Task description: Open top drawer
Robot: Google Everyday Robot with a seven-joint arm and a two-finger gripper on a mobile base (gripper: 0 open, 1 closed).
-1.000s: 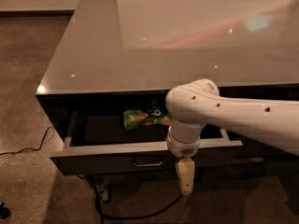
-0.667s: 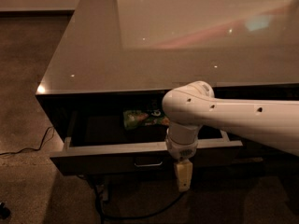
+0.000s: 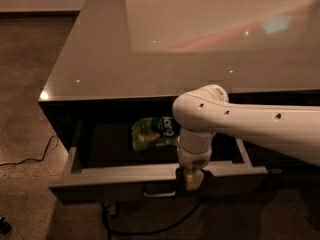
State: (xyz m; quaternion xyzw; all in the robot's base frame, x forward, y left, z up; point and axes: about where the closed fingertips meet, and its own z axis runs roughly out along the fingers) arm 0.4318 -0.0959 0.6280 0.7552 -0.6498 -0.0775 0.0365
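Black cable [image 3: 150, 233] on floor [image 3: 30, 84] beneath pincer [image 3: 192, 180]

One high camera looks down, fairly near, onto the cabinet [image 3: 100, 59]; the gripper [image 3: 193, 179] sits low, centre-frame.

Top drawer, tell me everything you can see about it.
The top drawer stands pulled well out from under the glossy tabletop. Its front is dark, with a small loop handle at the centre. The side walls look light grey, and the floor is dark in shadow. A green bag lies inside, toward the back. The claw sits at the front's top edge, just right of the handle, and seems to touch it.
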